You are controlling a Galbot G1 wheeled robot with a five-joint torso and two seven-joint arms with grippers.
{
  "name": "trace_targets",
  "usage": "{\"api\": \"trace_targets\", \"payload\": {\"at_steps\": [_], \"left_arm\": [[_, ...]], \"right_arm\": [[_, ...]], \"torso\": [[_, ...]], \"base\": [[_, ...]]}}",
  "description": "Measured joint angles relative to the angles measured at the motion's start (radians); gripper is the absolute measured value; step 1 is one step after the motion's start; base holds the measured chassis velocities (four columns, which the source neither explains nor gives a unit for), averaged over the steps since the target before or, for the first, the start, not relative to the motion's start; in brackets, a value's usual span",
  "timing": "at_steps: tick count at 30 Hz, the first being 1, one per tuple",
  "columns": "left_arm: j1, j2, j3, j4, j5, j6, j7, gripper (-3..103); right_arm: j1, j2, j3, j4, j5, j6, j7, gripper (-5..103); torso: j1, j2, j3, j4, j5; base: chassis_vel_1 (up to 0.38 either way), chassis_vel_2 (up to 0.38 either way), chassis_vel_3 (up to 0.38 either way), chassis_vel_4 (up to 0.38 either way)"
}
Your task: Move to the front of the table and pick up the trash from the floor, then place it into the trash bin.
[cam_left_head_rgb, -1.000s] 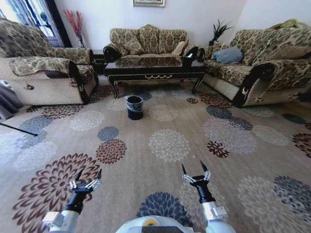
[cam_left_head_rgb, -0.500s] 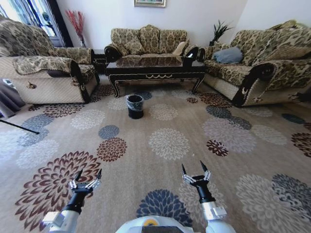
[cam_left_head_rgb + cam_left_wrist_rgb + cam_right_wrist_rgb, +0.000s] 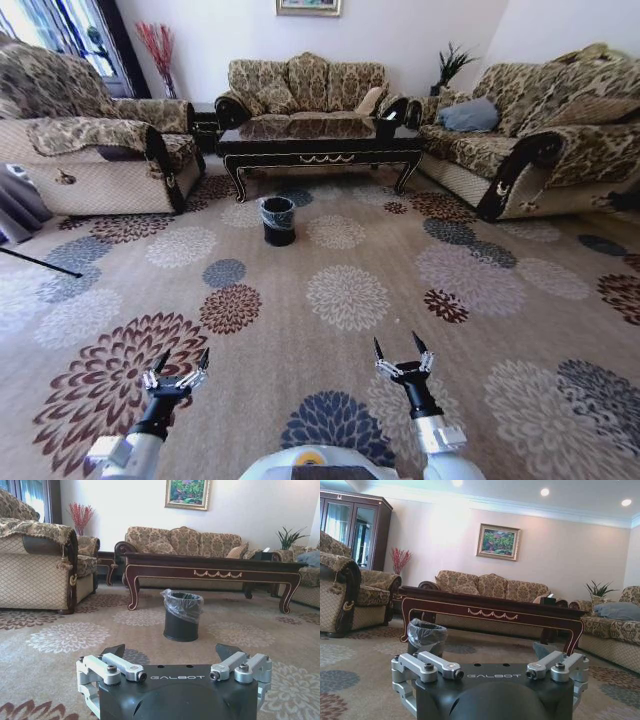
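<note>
Counts from my seat at the controls

I count one table (image 3: 320,140) with one trash bin (image 3: 278,220) on the floor (image 3: 330,300) in front of it, and three patterned sofas: one behind the table (image 3: 305,85), one to the left (image 3: 85,140), one to the right (image 3: 545,130). One framed picture (image 3: 187,493) hangs on the wall. I see one red dried arrangement (image 3: 155,50), one green plant (image 3: 450,65), one blue cushion (image 3: 470,113), and two grippers, left gripper (image 3: 177,365) and right gripper (image 3: 400,352), both spread apart.

Long glossy dark-brown coffee table (image 3: 320,145) with gold-trimmed apron, curved legs planted on flower-medallion carpet floor (image 3: 350,300), small black bag-lined trash bin (image 3: 278,220) upright just before its front edge
</note>
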Motion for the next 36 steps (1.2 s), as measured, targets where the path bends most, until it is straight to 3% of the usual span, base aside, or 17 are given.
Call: {"api": "trace_targets", "payload": {"at_steps": [15,36], "left_arm": [[0.0,0.0,0.0,0.0,0.0,0.0,0.0,100],[0.0,0.0,0.0,0.0,0.0,0.0,0.0,100]], "right_arm": [[0.0,0.0,0.0,0.0,0.0,0.0,0.0,100],[0.0,0.0,0.0,0.0,0.0,0.0,0.0,100]], "torso": [[0.008,0.067,0.059,-0.0001,0.0],[0.023,0.135,0.111,-0.0002,-0.0001]], "base": [[0.0,0.0,0.0,0.0],[-0.02,-0.022,0.015,0.02]]}}
